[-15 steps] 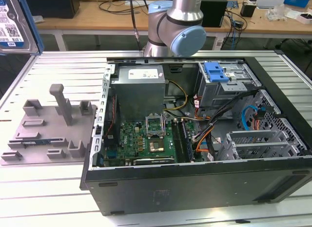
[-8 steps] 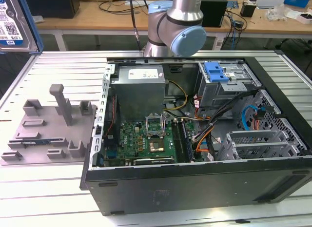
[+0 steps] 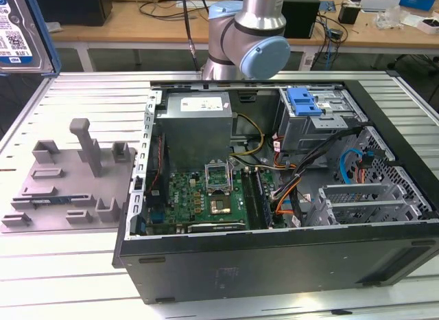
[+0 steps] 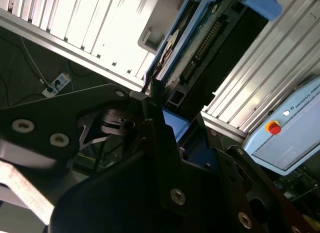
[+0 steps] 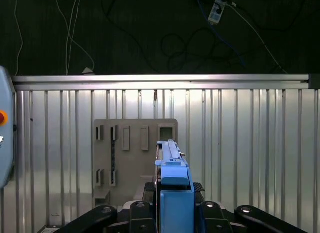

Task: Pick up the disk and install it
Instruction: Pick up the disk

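Observation:
The disk [image 3: 15, 33], a silver drive with a blue-and-white label and a blue frame, hangs high at the exterior view's far left, above the table's edge. In the first wrist view the disk [image 5: 173, 175] stands edge-on, its blue frame rising between my gripper's [image 5: 175, 205] black fingers. In the second wrist view the disk [image 4: 200, 48] shows its connector side, with the gripper [image 4: 167, 118] shut on its lower end. Below it, in the first wrist view, lies the grey fixture plate [image 5: 130, 158].
An open computer case [image 3: 274, 265] lies on the slatted aluminium table [image 3: 62, 279], with a grey drive cage bearing a blue bracket [image 3: 305, 100] at its far right. The grey fixture [image 3: 75, 176] stands left of the case. The arm's elbow [image 3: 254, 38] rises behind the case.

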Robot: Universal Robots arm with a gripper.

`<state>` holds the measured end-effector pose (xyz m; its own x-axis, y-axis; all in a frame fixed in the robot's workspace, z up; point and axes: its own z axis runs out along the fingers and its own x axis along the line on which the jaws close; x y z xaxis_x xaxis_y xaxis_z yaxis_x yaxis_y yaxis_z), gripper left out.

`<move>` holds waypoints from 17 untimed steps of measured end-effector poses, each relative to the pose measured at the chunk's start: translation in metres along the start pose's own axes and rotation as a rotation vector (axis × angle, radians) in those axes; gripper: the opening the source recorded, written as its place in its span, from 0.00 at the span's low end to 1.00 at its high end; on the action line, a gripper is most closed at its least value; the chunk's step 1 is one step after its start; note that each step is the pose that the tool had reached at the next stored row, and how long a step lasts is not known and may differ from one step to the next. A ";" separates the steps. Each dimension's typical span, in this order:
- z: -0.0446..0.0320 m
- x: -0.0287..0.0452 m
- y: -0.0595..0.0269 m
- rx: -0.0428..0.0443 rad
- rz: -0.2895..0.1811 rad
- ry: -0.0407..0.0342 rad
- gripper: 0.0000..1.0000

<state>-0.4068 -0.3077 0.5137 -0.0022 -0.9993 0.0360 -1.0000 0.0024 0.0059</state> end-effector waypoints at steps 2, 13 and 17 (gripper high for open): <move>0.0000 0.0000 0.0000 0.0000 0.000 0.0000 0.36; -0.0030 0.0172 -0.0218 -0.0001 0.000 0.0001 0.36; -0.0035 0.0278 -0.0329 -0.0002 0.000 0.0001 0.36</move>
<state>-0.3739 -0.3354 0.5179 -0.0022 -0.9993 0.0361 -1.0000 0.0024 0.0061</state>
